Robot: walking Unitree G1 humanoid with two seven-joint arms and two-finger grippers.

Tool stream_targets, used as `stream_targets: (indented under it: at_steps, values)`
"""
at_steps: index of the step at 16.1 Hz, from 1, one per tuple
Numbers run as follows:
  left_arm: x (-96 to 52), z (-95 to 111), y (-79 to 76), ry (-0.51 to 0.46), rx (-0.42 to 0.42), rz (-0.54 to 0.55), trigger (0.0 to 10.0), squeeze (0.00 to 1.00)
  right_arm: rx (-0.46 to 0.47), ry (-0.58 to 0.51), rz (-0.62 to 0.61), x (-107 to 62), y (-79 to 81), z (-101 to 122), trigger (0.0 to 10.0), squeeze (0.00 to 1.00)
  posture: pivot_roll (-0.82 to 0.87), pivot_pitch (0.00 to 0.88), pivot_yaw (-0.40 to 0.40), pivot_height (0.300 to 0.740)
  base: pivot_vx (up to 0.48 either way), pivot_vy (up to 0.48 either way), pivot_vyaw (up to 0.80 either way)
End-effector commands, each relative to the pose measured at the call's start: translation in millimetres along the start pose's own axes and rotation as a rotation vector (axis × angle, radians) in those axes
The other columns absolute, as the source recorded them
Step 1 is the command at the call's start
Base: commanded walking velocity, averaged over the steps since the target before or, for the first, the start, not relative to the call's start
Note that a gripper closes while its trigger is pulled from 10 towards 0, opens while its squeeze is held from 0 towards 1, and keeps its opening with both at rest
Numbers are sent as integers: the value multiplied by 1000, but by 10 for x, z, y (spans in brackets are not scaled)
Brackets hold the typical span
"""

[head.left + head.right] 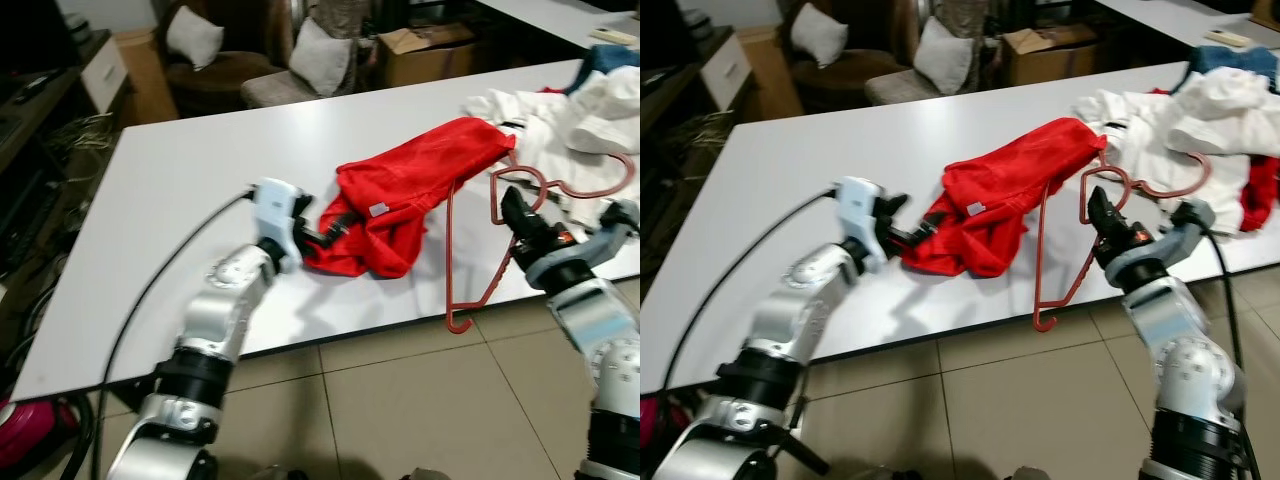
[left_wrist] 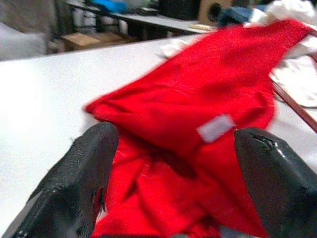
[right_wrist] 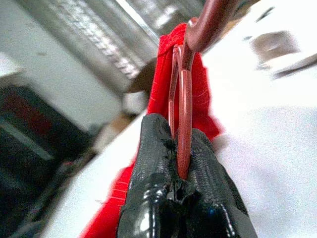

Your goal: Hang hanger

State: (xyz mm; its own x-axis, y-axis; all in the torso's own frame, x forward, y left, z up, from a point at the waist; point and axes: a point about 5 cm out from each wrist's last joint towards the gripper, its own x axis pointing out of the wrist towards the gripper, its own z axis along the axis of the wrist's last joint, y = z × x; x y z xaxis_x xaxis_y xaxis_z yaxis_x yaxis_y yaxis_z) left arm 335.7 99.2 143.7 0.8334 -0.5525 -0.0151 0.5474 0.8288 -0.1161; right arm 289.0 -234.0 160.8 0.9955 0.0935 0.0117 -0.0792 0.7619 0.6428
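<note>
Handling notes for your red hanger (image 1: 470, 250): thin moulded rod, judged light and stiff, smooth enough to swivel in a pinch. It sits right of centre in the head views, one shoulder tucked under the red garment (image 1: 400, 195), its lower bar overhanging the near edge of the white surface (image 1: 180, 200). Your right tool (image 1: 1102, 222) is pressed together on the rod; the right wrist view shows it pinched between the fingers (image 3: 153, 178). Best hold, in my judgement: near the neck or hook (image 1: 590, 185), where it pivots least. Your left tool (image 1: 335, 228), spread wide, sits at the garment's left edge, touching or just short of the cloth; soft, limp, likely to drag along. Obstacles: white clothes (image 1: 560, 115) heaped upper right, touching the hook loop; blue cloth (image 1: 600, 62) beyond; chair with cushions (image 1: 320, 55) and cardboard box (image 1: 425, 50) behind.
</note>
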Motion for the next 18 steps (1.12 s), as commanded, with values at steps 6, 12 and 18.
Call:
stream_targets:
  at_steps: [6, 12, 18]
  values:
    - [-98, -24, 80, -11, 30, 115, 10000, 290, -47, -38, -2, 70, 148, 44, 10000, 0, -231, 0, 88, 740, 0, -392, 352]
    - [-94, -67, 37, 16, 45, 142, 10000, 0, -60, 75, 14, 31, 125, -85, 10000, 0, -235, 0, 88, 740, 0, -234, 72]
    - [-61, -103, -121, 21, 37, 3, 10000, 0, -61, 94, 30, 3, 170, -111, 10000, 0, -245, 0, 76, 740, 0, 0, 0]
